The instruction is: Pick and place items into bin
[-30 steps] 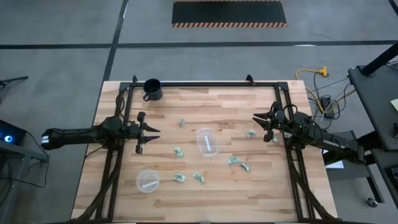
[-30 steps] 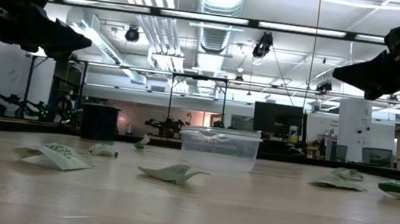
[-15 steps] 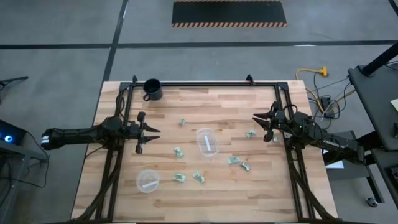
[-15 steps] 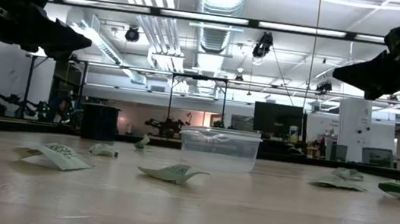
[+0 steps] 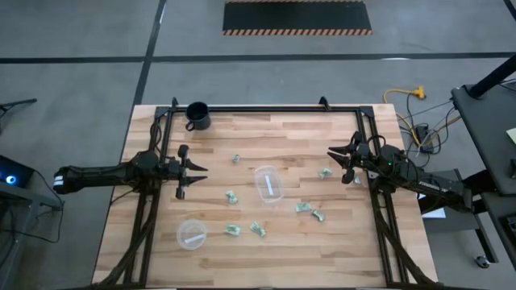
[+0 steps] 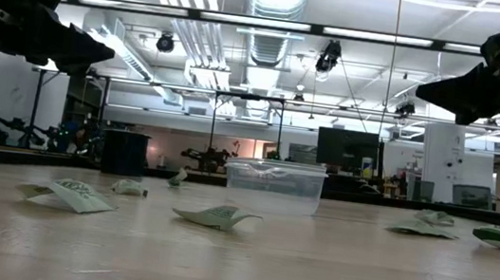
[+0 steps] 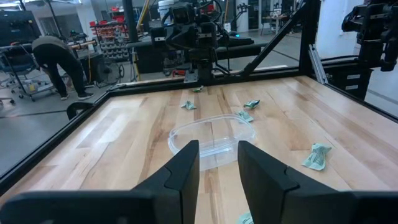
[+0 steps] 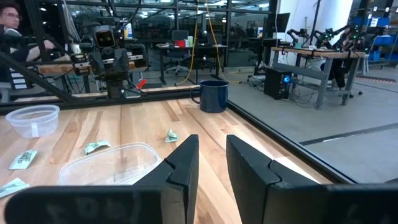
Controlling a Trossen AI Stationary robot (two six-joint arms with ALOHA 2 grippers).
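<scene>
Several items (image 5: 231, 196) lie scattered — print unreadable — around the bin (image 5: 269, 184).

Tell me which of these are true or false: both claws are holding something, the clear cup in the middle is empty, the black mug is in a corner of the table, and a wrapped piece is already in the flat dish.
1. Both claws hold something: false. The left gripper and the right gripper are both open and hold nothing, hanging above the table.
2. The clear cup in the middle is empty: true, no wrapped piece shows inside it.
3. The black mug sits near a far corner of the table: true.
4. A wrapped piece is in the flat dish: false. Only a white strip shows there; the wrapped pieces lie scattered on the wood.
</scene>
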